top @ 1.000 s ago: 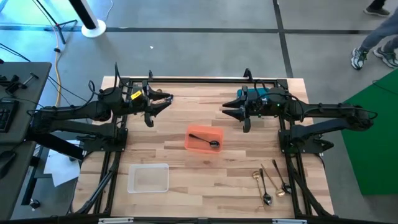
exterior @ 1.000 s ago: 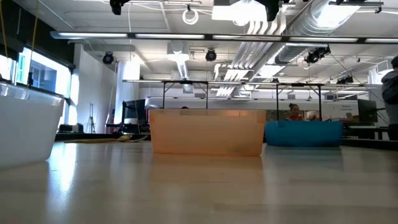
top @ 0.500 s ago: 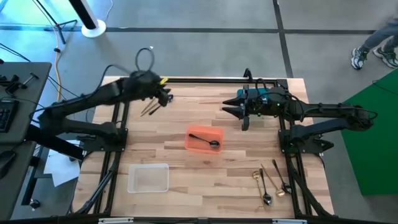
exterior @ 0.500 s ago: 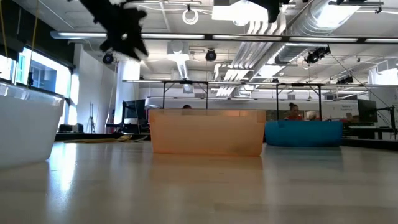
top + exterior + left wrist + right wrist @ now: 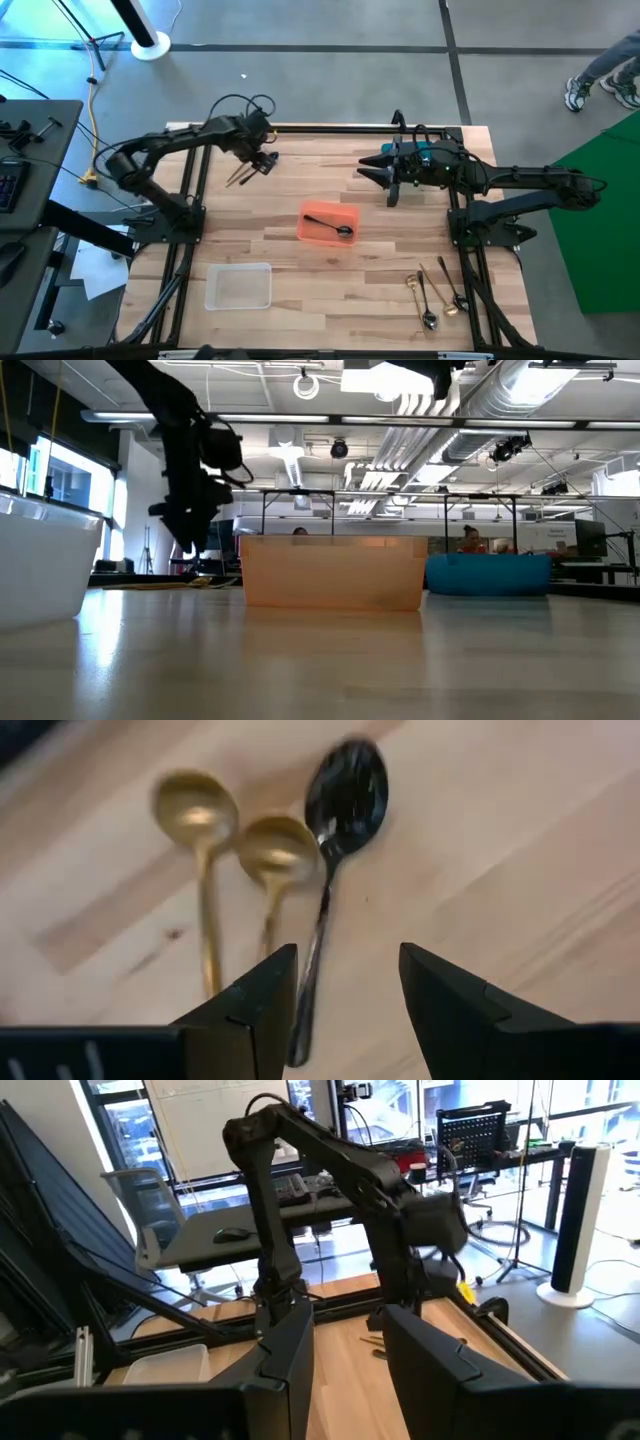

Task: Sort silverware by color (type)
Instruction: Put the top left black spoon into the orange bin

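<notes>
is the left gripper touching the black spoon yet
Apart. The left wrist view shows the open left gripper above the black spoon, whose handle runs between the fingers with wood visible on both sides.

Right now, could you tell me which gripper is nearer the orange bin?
Left. The left gripper sits low beyond the orange bin's corner; the right gripper hovers higher and farther off.

text: none readable | labels/brands: none readable | numbers/signs: none readable | whiteboard in right wrist view: marks too faint to read
</notes>
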`<state>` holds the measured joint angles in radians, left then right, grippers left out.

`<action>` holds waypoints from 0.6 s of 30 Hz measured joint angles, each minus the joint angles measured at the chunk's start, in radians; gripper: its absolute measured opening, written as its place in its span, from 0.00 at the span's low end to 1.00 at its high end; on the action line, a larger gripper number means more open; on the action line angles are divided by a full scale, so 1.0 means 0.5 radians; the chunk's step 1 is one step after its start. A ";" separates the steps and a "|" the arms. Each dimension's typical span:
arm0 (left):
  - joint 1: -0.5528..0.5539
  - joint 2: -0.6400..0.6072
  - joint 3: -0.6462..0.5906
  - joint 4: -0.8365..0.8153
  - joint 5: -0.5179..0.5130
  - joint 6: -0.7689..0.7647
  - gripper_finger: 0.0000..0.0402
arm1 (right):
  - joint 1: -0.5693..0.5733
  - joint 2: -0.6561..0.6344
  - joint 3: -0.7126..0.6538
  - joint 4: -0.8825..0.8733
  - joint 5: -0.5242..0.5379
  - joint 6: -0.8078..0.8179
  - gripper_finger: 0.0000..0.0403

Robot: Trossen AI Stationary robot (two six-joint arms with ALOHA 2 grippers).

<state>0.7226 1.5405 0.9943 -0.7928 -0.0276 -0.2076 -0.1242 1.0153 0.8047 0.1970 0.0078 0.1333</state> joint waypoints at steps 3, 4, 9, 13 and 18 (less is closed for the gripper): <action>0.009 0.100 0.000 0.000 0.040 0.000 0.41 | 0.000 0.000 0.000 -0.002 0.000 -0.001 0.27; 0.009 0.131 0.000 0.001 0.041 0.001 0.41 | 0.000 0.000 0.000 -0.002 0.000 -0.002 0.27; 0.023 0.254 0.000 0.024 0.038 0.006 0.41 | 0.000 0.000 0.000 -0.004 0.000 -0.002 0.27; 0.036 0.330 0.000 0.066 0.037 0.054 0.41 | 0.000 0.000 0.000 -0.010 0.001 0.000 0.27; 0.038 0.410 0.000 0.107 0.037 0.058 0.41 | 0.000 0.000 0.000 -0.011 0.001 0.001 0.27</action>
<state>0.7414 1.7453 0.9941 -0.7391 -0.0093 -0.1787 -0.1242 1.0153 0.8047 0.1917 0.0082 0.1337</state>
